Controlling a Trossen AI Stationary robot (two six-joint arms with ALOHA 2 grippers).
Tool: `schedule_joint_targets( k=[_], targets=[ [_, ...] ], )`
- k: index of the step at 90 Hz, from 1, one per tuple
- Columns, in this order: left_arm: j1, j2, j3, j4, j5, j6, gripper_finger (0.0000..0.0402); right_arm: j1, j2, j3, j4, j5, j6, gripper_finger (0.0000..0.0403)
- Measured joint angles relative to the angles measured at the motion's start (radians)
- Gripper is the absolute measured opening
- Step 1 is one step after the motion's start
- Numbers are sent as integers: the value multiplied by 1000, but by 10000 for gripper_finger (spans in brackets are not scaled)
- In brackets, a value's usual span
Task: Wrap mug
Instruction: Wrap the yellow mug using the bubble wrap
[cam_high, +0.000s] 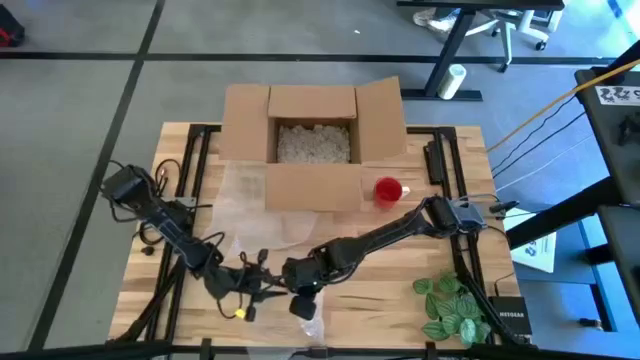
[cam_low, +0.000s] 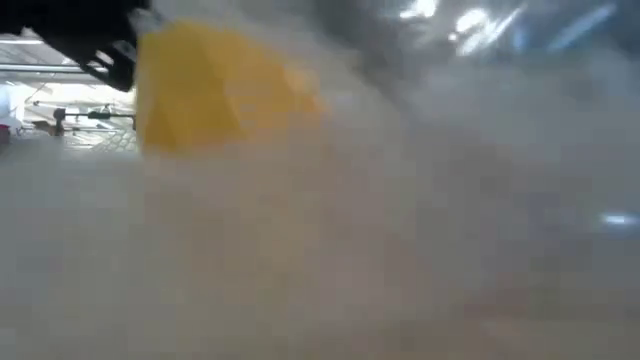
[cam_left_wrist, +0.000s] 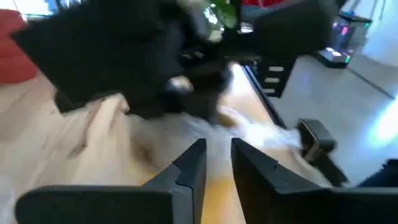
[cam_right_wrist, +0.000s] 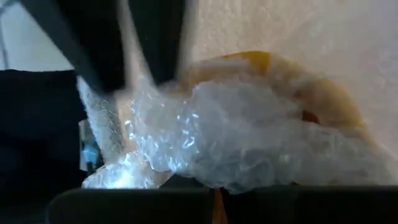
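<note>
A yellow mug lies near the table's front edge, bundled in clear bubble wrap. Its yellow body shows through the wrap in the right wrist view and at the upper left of the low view. My left gripper is low over the bundle from the left, its fingers nearly together on the wrap. My right gripper is close against the bundle from the right, and the wrap fills its wrist view. My left gripper holds its two fingers a little apart at the bubble wrap, slanting down from the table's left side. Its fingers meet the wrap at the bundle's edge. The bundle rests on the table.
An open cardboard box holding packing peanuts stands at the far middle. A red mug sits to its right. A flat sheet of bubble wrap lies in front of the box. A green leafy plant lies at the near right.
</note>
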Motion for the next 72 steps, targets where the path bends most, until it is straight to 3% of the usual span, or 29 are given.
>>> schedule_joint_targets(
  k=[27,49,72],
  targets=[
    [58,12,1,4,105,-3,56,0,0,2,-49,20,18,0],
    [26,12,1,-7,108,-23,56,8,2,28,-267,81,54,0],
    [4,12,2,-108,110,-114,56,8,3,77,-360,113,56,0]
  ],
)
